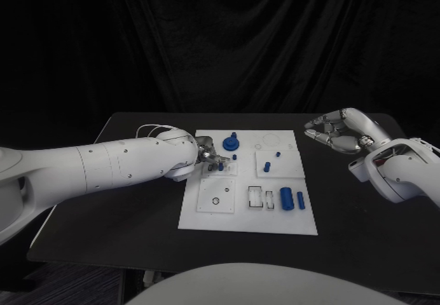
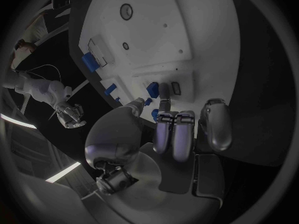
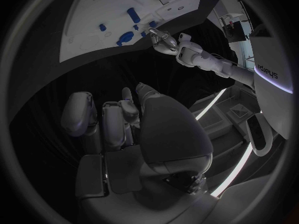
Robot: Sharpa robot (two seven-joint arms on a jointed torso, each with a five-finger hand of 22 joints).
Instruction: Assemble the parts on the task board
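The white task board (image 1: 206, 216) lies in the middle of the table. My left hand (image 1: 211, 156) hovers low over its upper left part; its fingers are closed on nothing, above the blue pegs that stand in the board (image 2: 187, 30). A round blue piece (image 1: 229, 143) sits just beyond that hand, and two short blue pegs (image 1: 267, 167) stand further right. A blue cylinder (image 1: 286, 197) and a slim blue bar (image 1: 301, 201) lie at the lower right. My right hand (image 1: 337, 131) hangs raised beyond the board's right edge, fingers curled in on nothing.
Two round holes (image 1: 215, 201) mark the board's lower left panel. The black table (image 1: 110, 210) has bare room on both sides of the board. In the right wrist view my left arm (image 3: 193, 55) reaches across to the board (image 3: 93, 15).
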